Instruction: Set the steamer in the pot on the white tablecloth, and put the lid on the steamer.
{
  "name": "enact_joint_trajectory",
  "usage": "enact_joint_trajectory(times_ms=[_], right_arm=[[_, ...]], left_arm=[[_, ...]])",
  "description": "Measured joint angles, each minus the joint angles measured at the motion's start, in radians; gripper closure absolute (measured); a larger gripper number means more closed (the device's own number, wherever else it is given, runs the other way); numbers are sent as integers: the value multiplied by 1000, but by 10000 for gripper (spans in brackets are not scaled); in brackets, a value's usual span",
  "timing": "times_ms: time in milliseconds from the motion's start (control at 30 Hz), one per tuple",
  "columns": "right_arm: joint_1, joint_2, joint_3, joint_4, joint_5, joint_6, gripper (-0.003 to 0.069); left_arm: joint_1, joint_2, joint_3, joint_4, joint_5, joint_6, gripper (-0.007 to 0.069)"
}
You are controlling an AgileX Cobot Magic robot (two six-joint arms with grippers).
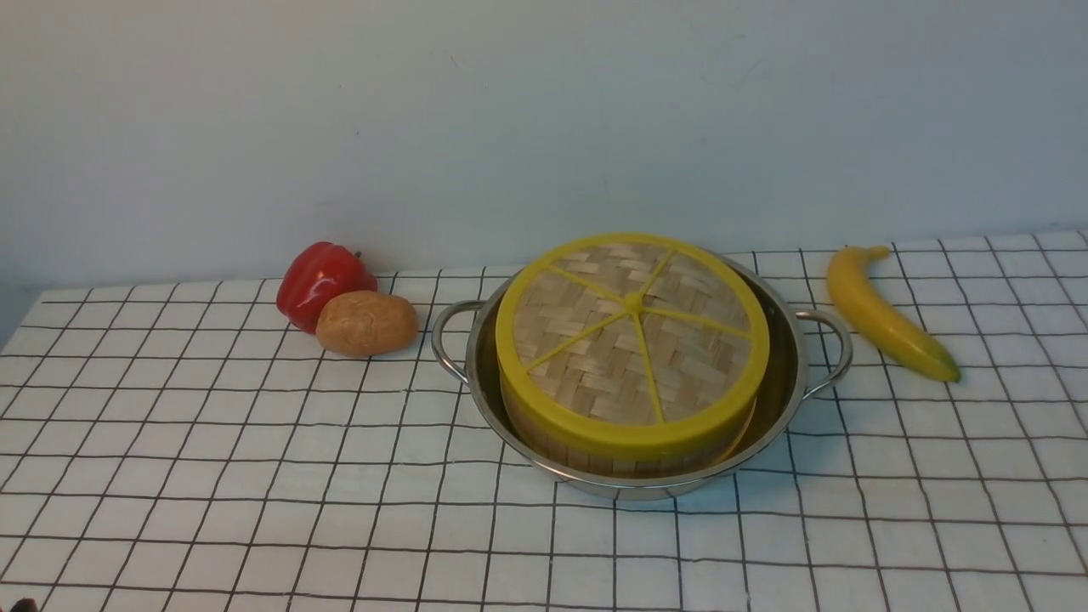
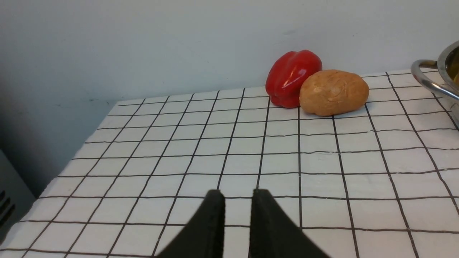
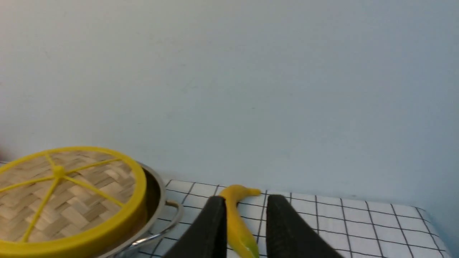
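On the white tablecloth (image 1: pixel 255 476) you see the pot (image 1: pixel 786 382) holding the steamer (image 1: pixel 595 450), the lid (image 1: pixel 633 336) seated on top; your left gripper (image 2: pixel 237 200) and right gripper (image 3: pixel 246 208) stand parted, grasping nothing.

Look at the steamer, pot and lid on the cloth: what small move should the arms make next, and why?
Probably just draw both arms back and stop. The lid already sits on the steamer, which stands inside the pot on the white tablecloth. The left gripper and right gripper each show a gap and hold nothing.
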Motion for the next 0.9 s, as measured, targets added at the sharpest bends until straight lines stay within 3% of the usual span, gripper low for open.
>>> enact_joint_trajectory(times_ms=[300,900], right_arm=[[-10,-110,257,22,-123,0,445],[-10,-111,270,25,-113,0,419]], left_arm=[[0,0,0,0,0,0,489],[0,0,0,0,-1,-1,452]])
